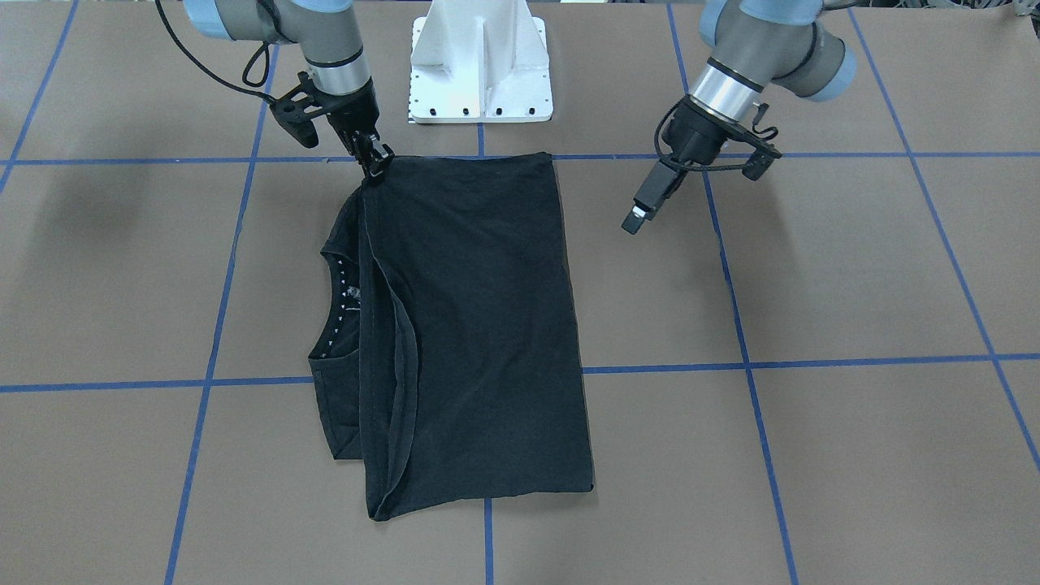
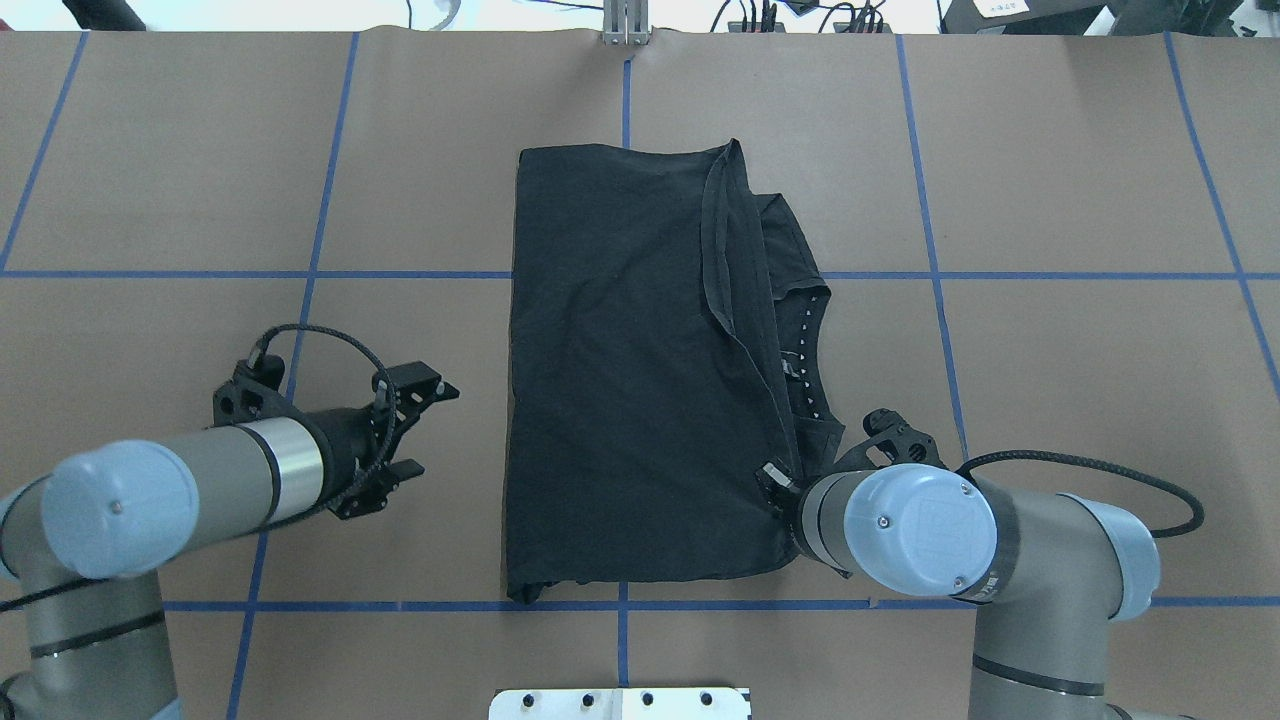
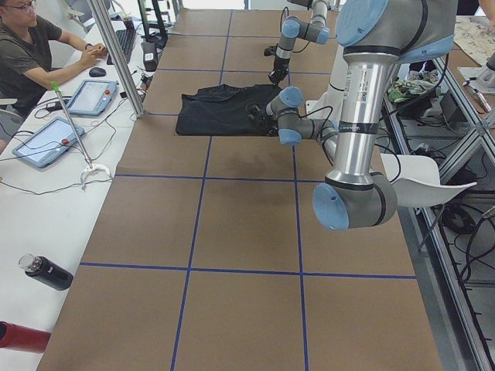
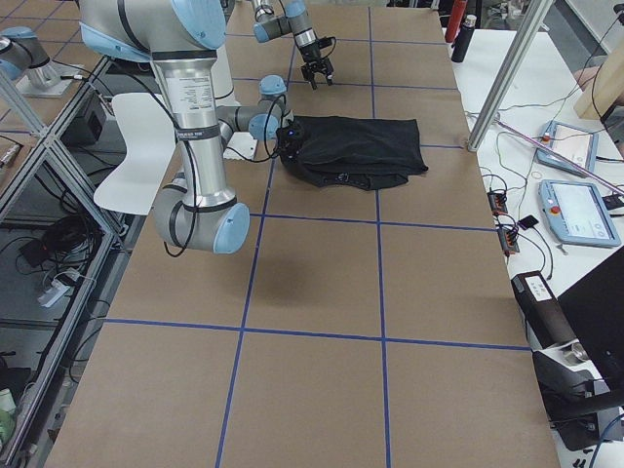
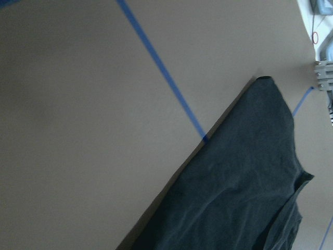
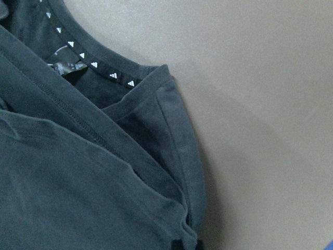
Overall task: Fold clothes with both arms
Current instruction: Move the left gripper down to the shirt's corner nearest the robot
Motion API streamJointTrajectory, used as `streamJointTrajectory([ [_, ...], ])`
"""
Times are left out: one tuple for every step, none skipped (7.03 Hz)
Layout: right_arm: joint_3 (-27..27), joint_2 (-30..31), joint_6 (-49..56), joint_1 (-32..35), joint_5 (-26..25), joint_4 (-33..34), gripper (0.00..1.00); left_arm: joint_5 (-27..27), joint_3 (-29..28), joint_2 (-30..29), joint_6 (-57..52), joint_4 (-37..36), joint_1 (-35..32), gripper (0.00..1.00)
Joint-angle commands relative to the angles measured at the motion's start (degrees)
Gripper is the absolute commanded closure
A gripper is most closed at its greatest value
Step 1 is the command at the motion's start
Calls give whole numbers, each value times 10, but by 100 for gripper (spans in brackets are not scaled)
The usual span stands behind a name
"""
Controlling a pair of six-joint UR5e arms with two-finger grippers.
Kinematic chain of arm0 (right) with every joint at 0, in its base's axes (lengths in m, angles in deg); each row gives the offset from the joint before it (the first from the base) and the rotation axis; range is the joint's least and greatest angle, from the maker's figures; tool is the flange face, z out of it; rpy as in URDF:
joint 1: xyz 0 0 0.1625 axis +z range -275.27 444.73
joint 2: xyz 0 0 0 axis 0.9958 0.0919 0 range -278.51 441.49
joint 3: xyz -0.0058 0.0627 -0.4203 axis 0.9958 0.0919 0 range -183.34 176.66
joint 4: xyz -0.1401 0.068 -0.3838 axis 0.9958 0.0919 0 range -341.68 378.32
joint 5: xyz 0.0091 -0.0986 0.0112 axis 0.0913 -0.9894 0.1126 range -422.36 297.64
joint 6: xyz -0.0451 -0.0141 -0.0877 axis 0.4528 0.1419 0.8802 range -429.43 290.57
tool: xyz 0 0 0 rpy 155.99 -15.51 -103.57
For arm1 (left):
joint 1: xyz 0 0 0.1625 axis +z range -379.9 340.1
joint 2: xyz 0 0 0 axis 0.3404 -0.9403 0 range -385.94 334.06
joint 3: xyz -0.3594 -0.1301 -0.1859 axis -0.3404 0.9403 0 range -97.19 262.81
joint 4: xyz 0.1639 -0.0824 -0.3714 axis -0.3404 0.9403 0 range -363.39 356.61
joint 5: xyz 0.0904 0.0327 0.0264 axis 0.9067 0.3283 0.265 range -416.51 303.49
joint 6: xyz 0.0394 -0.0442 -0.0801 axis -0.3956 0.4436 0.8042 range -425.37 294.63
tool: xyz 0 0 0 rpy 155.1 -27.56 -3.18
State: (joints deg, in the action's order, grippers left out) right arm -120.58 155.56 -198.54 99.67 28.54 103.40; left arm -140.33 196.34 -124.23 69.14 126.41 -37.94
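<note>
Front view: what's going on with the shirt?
A black shirt lies folded over on the table, with its collar showing at one edge. The right gripper appears to pinch the corner nearest the robot base. The left gripper hangs off to the other side, clear of the cloth.

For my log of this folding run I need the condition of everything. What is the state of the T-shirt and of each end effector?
T-shirt: folded over on itself, lying flat on the table, collar uncovered on the robot's right side.
right end effector: shut on the T-shirt's corner nearest the robot.
left end effector: open, holding nothing, apart from the T-shirt.
</note>
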Motion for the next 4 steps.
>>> streamJointTrajectory([
  [0,-1,0,0,0,0,100,51,-1,-14,35,-37,86,7],
  [-1,-2,0,0,0,0,100,60,-4,-40,36,-78,118,11],
  [0,-1,0,0,0,0,100,62,-20,-57,36,-92,129,13],
  [0,-1,0,-1,0,0,100,62,-23,-58,36,-93,131,15],
])
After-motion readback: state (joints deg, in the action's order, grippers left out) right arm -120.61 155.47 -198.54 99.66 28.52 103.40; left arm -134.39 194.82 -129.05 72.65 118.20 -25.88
